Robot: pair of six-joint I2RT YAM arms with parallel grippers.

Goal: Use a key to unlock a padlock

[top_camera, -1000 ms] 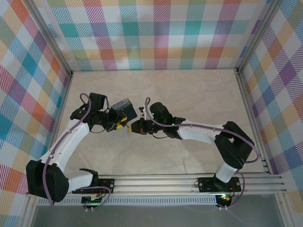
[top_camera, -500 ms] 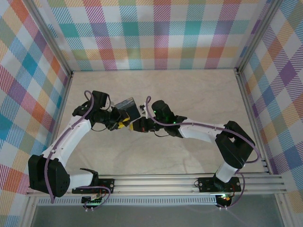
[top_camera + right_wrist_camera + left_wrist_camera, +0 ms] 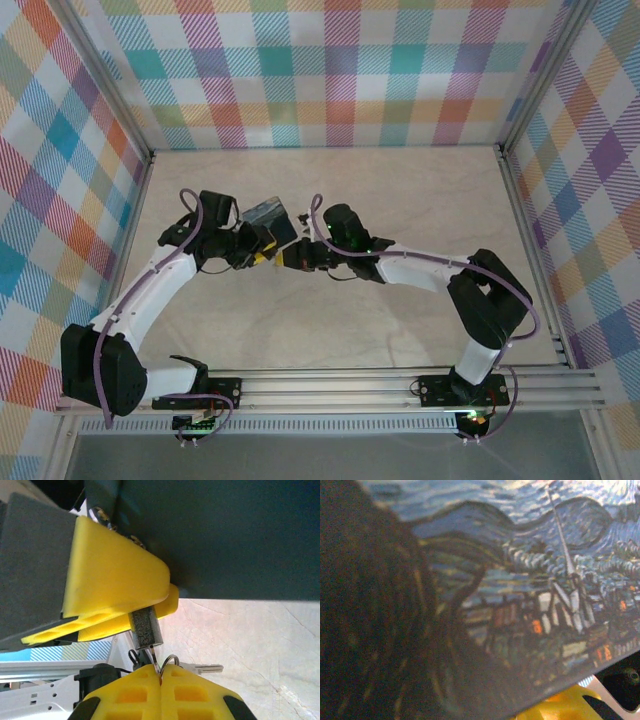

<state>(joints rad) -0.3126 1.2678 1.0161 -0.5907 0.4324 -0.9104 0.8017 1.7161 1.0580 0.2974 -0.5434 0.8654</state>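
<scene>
Looking down from above, the two arms meet just left of the centre of the table. There the left gripper is clamped on the padlock, with the starry blue block out at its far tip. The right gripper noses in from the right, just beside it, its tip close to the other's yellow fingers.

Over to the left wrist camera: the starry block sits right up against the lens. A painted village and swirling sky run across its face, and the left part is blurred and dark. A yellow fingertip peeks out beneath its lower edge.

Now the right wrist camera, and this is the close one. The right gripper has its yellow fingers pressed tight together, pinching the key, a thin sliver of metal. That sliver runs up to a grey metal stub jutting out from under the left gripper's yellow finger. A wire ring and a spare silver key hang just to the right, above the pale table.
</scene>
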